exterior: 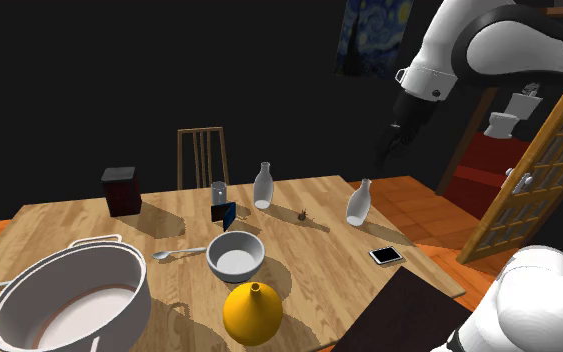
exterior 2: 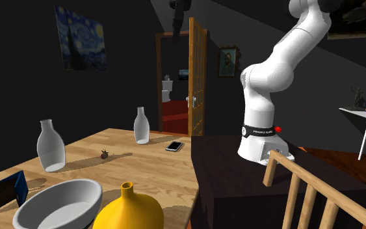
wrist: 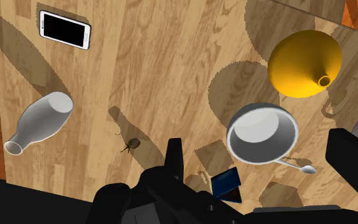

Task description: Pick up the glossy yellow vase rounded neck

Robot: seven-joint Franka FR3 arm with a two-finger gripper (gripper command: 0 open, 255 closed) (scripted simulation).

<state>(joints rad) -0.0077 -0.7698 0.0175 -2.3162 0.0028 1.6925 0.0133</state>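
Your black gripper (wrist: 263,143): jaws apart, empty. Glossy yellow bulbous vase (exterior: 252,312) beside white bowl (exterior: 235,255) — probably slick, brittle; grip the neck.

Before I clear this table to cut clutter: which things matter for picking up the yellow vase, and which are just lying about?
Belongs to the job:
yellow vase
gripper, open

Just lying about:
white bowl
spoon
large pot
phone
dark box
white bottle nearest the phone
the other white bottle
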